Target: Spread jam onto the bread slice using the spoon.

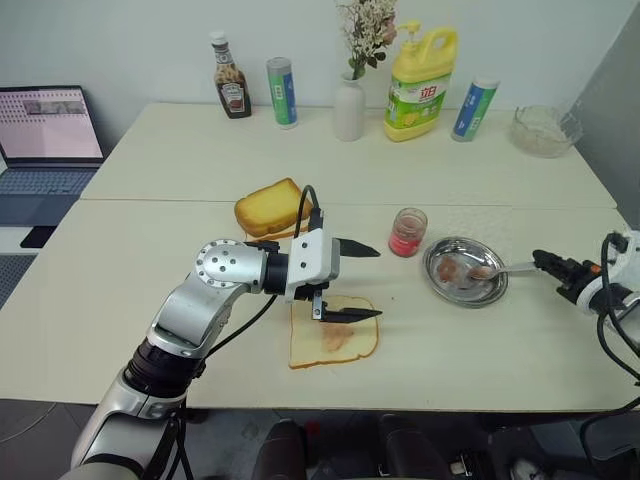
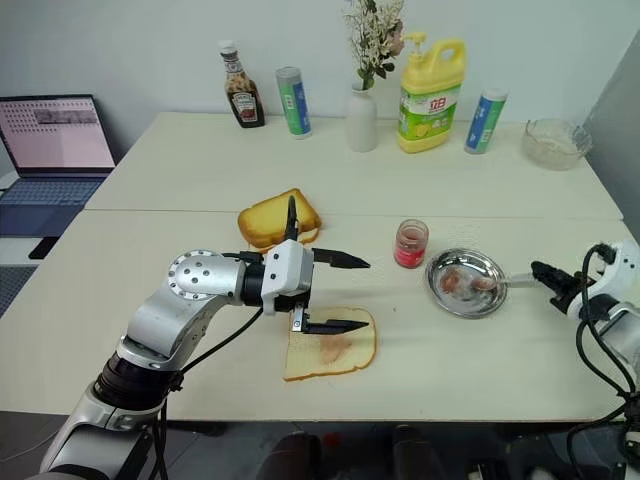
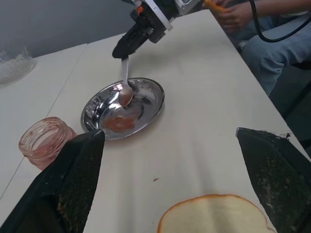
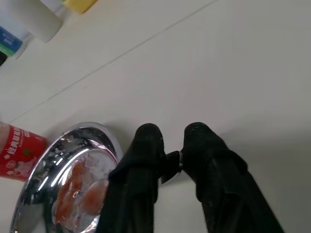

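Landmark: metal dish [image 1: 466, 272] on the cream table [image 1: 150, 280].

Spoon [image 1: 497, 268]: bowl rests inside the dish, smeared with jam; handle runs out over the dish rim toward the right gripper [image 1: 541, 261]. In the right wrist view the two black fingers [image 4: 146, 145] stand a little apart with the end of the handle between them; whether they press on it or have let go, I cannot tell.

Jam jar [image 1: 407, 232]: upright, just beside the dish, on the side away from the right gripper. Red residue inside. More jam lies in the dish itself.

Bread slice [image 1: 334, 340]: flat on the table, near the dish, toward the table's front edge past the jar. A pinkish smear shows in its middle.

Left gripper [image 1: 366, 282]: jaws wide apart, empty, pointing toward the dish, above the bread slice.

Thicker yellow slice [image 1: 272, 208]: beyond the bread slice, well apart from the dish.
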### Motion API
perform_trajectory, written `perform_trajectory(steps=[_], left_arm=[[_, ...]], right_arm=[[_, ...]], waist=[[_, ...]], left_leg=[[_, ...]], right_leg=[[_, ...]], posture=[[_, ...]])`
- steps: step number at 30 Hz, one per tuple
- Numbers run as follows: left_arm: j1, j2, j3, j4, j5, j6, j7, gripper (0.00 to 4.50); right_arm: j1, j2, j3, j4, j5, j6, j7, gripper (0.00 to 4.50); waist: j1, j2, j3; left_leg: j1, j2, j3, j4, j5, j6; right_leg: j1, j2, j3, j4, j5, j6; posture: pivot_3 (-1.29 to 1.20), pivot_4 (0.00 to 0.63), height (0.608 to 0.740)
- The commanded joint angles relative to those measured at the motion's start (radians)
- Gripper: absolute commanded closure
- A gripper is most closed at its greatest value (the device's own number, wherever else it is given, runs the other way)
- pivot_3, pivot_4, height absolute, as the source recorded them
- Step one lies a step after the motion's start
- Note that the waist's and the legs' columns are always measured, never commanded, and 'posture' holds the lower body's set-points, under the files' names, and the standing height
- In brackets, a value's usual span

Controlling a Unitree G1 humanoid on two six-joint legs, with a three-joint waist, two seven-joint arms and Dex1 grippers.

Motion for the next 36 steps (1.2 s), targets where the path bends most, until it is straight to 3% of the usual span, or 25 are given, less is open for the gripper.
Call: perform_trajectory(steps=[1, 6, 7, 23, 30, 36], left_arm=[[-0.005, -0.002, 0.014, -0.011, -0.004, -0.007, 0.006, 0.00], [-0.003, -0.002, 0.017, -0.009, -0.004, -0.009, 0.013, 0.00], [-0.002, -0.001, 0.018, -0.009, -0.003, -0.009, 0.014, 0.00], [0.014, 0.014, 0.022, -0.008, 0.007, -0.023, 0.026, 0.00], [0.015, 0.017, 0.025, -0.004, 0.014, -0.028, 0.026, 0.00], [0.018, 0.018, 0.026, -0.001, 0.018, -0.037, 0.026, 0.00]], right_arm=[[-0.020, -0.009, -0.043, -0.018, -0.026, -0.013, 0.008, 1.95], [-0.035, -0.007, -0.069, -0.013, -0.053, -0.024, 0.004, 0.13], [-0.037, -0.005, -0.076, -0.017, -0.056, -0.024, 0.003, 0.03], [-0.035, 0.081, -0.135, -0.109, -0.004, 0.099, -0.032, 0.03], [-0.084, 0.158, -0.224, -0.076, 0.122, 0.189, -0.131, 0.03], [-0.055, 0.158, -0.186, -0.135, 0.077, 0.141, -0.103, 0.03]], waist=[[-0.001, 0.000, 0.000], [0.000, 0.000, 0.000], [0.000, 0.000, 0.000], [0.000, 0.000, 0.000], [0.000, 0.000, 0.000], [0.000, 0.000, 0.000]], left_leg=[[0.000, 0.000, 0.000, 0.000, 0.000, 0.000], [0.000, 0.000, 0.000, 0.000, 0.000, 0.000], [0.000, 0.000, 0.000, 0.000, 0.000, 0.000], [0.000, 0.000, 0.000, 0.000, 0.000, 0.000], [0.000, 0.000, 0.000, 0.000, 0.000, 0.000], [0.000, 0.000, 0.000, 0.000, 0.000, 0.000]], right_leg=[[0.000, 0.000, 0.000, 0.000, 0.000, 0.000], [0.000, 0.000, 0.000, 0.000, 0.000, 0.000], [0.000, 0.000, 0.000, 0.000, 0.000, 0.000], [0.000, 0.000, 0.000, 0.000, 0.000, 0.000], [0.000, 0.000, 0.000, 0.000, 0.000, 0.000], [0.000, 0.000, 0.000, 0.000, 0.000, 0.000]], posture=[[0.00, 0.150, 0.740], [0.00, 0.150, 0.740], [0.00, 0.150, 0.740], [0.00, 0.150, 0.740], [0.00, 0.150, 0.740], [0.00, 0.150, 0.740]])
